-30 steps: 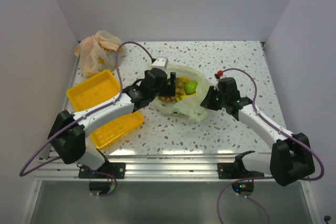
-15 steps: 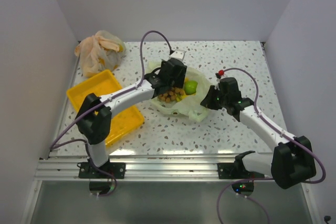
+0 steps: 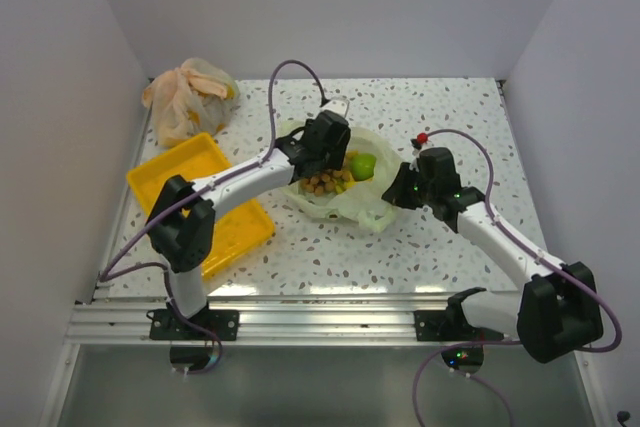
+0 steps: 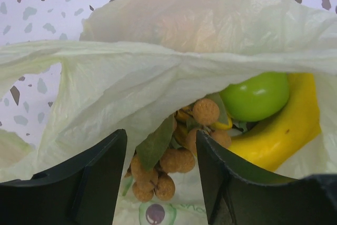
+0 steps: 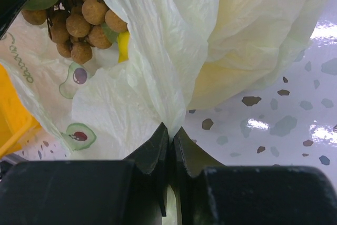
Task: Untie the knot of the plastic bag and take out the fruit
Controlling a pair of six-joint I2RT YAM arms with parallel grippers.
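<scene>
Left claw (image 4: 160, 140): stood apart around small brown round fruit cluster (image 4: 174, 159).
Right claw (image 5: 171, 130): clamped on crinkly pale-green plastic bag (image 5: 158, 40).
Risk: I feared closing would nip the bag beside it too.

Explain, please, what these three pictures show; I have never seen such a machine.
Two robot arms are bolted to a speckled table. One picture looks down from above; the other two come from cameras on each wrist. The right gripper pinches a fold of the thin, pale green plastic bag. The left gripper, jaws apart, hangs over a cluster of small brown round fruits, beside a green round fruit and a yellow banana. A yellow plastic tray and a crumpled orange-beige bag lie to the left.
</scene>
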